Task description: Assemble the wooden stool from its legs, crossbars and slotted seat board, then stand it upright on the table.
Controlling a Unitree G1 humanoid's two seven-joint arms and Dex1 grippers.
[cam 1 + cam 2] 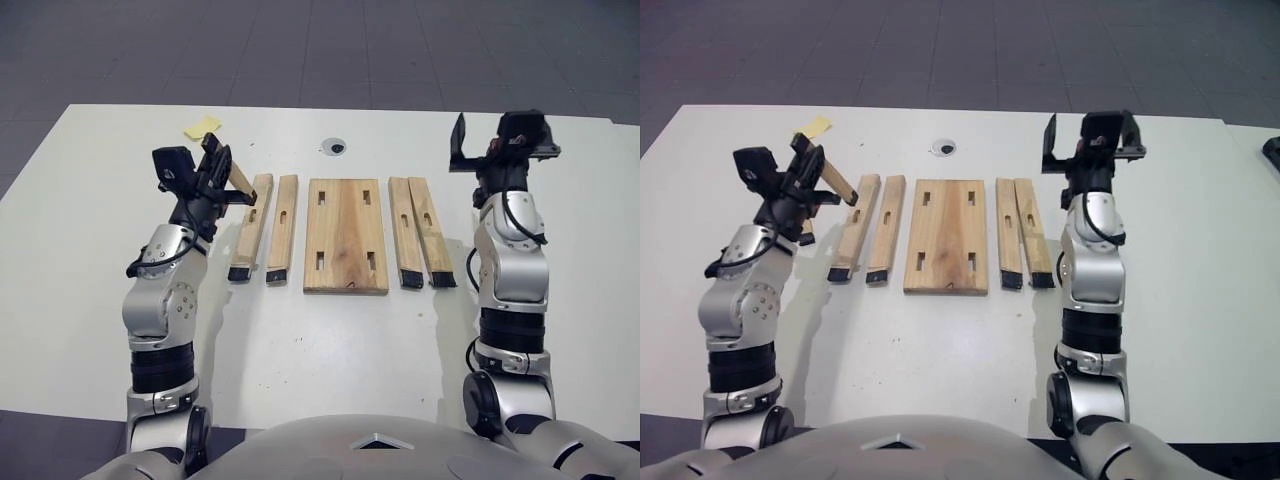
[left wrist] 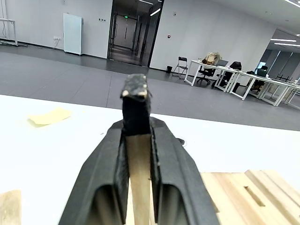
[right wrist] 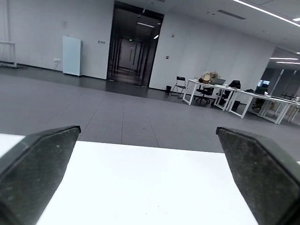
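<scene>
The slotted seat board (image 1: 346, 235) lies flat at the middle of the white table (image 1: 100, 230). Two wooden legs with black ends (image 1: 251, 240) (image 1: 283, 238) lie to its left, and two more (image 1: 403, 244) (image 1: 431, 244) to its right. My left gripper (image 1: 220, 168) is raised over the table left of the legs, shut on a wooden stick with a black end (image 2: 135, 101), which pokes out toward the board. My right gripper (image 1: 500, 138) is held up at the right of the board, open, nothing between its fingers (image 3: 40, 164).
A yellow paper note (image 1: 202, 126) lies at the far left of the table and a round cable hole (image 1: 334, 146) sits behind the board. Another wooden piece (image 2: 9, 206) lies on the table under my left gripper. Dark floor runs beyond the far edge.
</scene>
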